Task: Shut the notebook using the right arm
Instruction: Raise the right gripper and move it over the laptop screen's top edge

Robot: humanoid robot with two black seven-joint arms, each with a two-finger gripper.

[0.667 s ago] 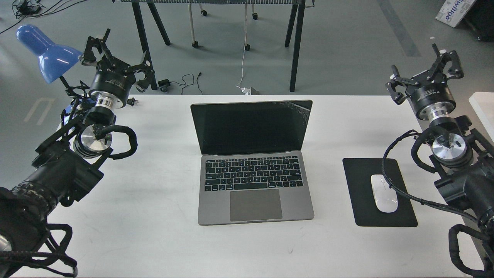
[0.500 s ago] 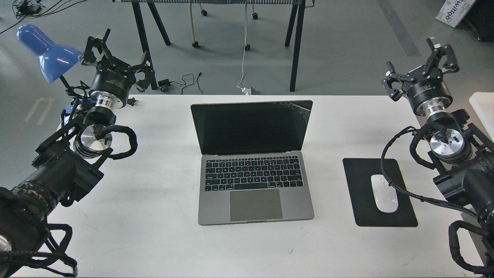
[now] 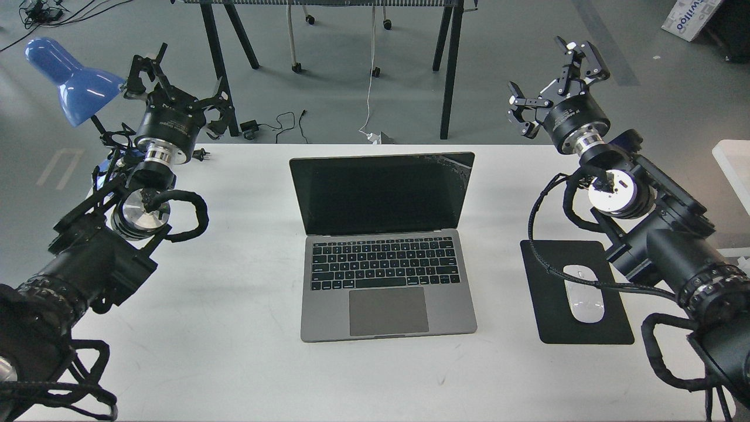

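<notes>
The notebook [image 3: 384, 258] is a space-grey laptop lying open in the middle of the white table [image 3: 234, 351], its dark screen upright and facing me. My right gripper [image 3: 551, 79] is open and empty, raised beyond the table's far edge, up and to the right of the screen's top right corner and apart from it. My left gripper [image 3: 176, 76] is open and empty at the far left, next to the blue lamp [image 3: 67, 79].
A black mouse pad [image 3: 551, 305] with a white mouse [image 3: 586, 302] lies right of the notebook, under my right arm's cable. A black-legged table [image 3: 328, 35] stands on the floor behind. A white object [image 3: 732, 164] sits at the right edge.
</notes>
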